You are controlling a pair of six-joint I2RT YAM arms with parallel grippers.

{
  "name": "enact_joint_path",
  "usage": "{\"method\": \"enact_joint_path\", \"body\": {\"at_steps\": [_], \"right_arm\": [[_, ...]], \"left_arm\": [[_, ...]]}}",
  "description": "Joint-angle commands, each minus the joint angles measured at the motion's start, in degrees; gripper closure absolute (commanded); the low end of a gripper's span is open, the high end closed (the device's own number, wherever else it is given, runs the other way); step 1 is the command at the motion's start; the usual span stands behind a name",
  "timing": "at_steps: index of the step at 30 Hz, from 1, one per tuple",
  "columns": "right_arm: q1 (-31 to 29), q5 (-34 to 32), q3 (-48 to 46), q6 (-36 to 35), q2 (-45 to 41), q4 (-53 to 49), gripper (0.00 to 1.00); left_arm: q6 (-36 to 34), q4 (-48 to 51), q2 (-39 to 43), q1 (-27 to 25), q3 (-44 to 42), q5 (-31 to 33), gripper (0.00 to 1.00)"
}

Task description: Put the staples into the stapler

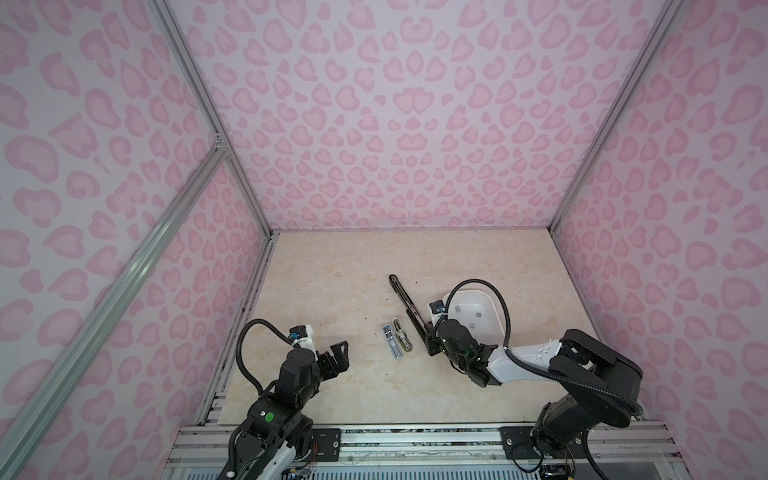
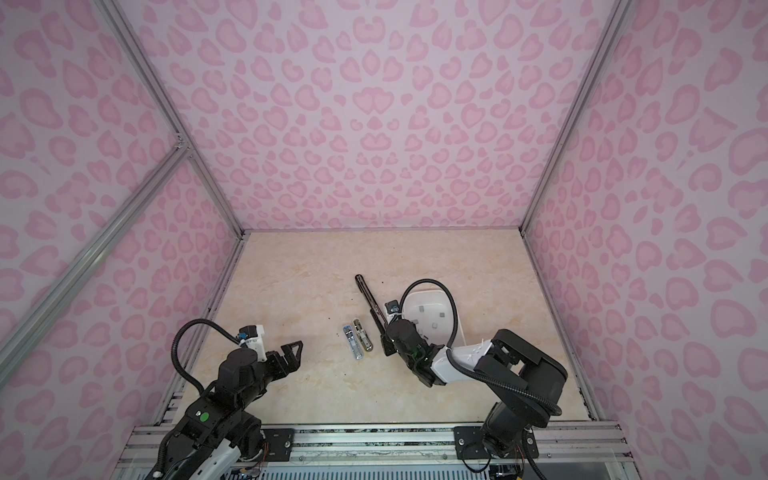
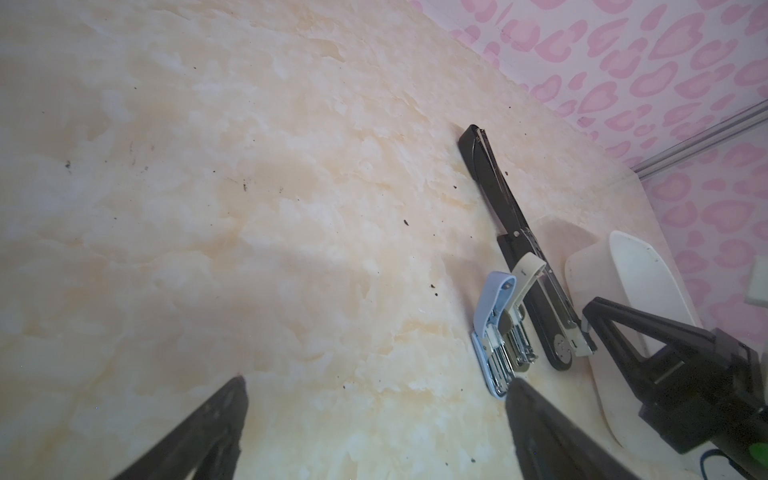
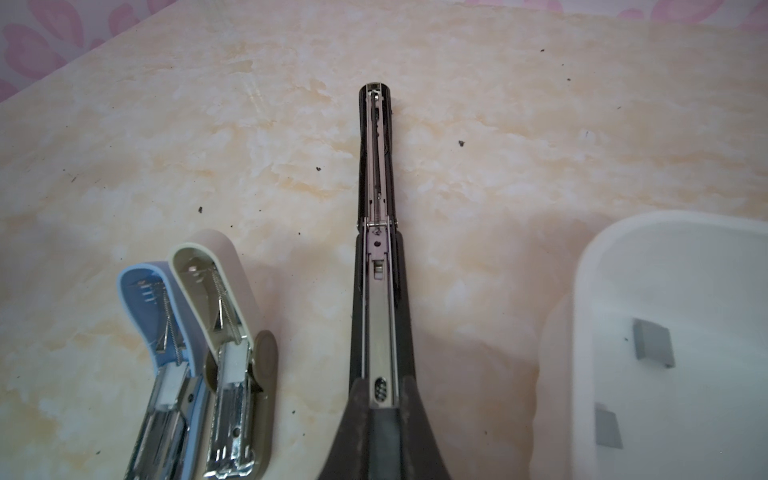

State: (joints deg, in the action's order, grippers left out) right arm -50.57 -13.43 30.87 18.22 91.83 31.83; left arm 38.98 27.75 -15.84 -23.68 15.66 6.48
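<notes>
Grey staples (image 1: pixel 458 308) lie in the white tray (image 1: pixel 490 324) beside the opened black stapler (image 1: pixel 402 296) in both top views. Left wrist view: left gripper (image 3: pixel 376 380) fingers wide, empty; right wrist view: right gripper (image 4: pixel 384 415) fingers closed together above that stapler's near end.

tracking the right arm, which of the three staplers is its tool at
The long black stapler beside the white tray: the shut right tool sits at its near end. The short blue stapler and beige stapler lie together, clear of it.

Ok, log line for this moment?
left gripper open, above table | right gripper shut over black stapler | staples in tray
</notes>
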Motion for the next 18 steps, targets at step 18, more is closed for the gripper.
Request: {"method": "enact_joint_path", "body": {"at_steps": [18], "right_arm": [[-0.24, 0.6, -0.7, 1.78, 0.18, -0.34, 0.91]], "left_arm": [[0.04, -0.28, 0.11, 0.04, -0.14, 0.46, 0.02]]}}
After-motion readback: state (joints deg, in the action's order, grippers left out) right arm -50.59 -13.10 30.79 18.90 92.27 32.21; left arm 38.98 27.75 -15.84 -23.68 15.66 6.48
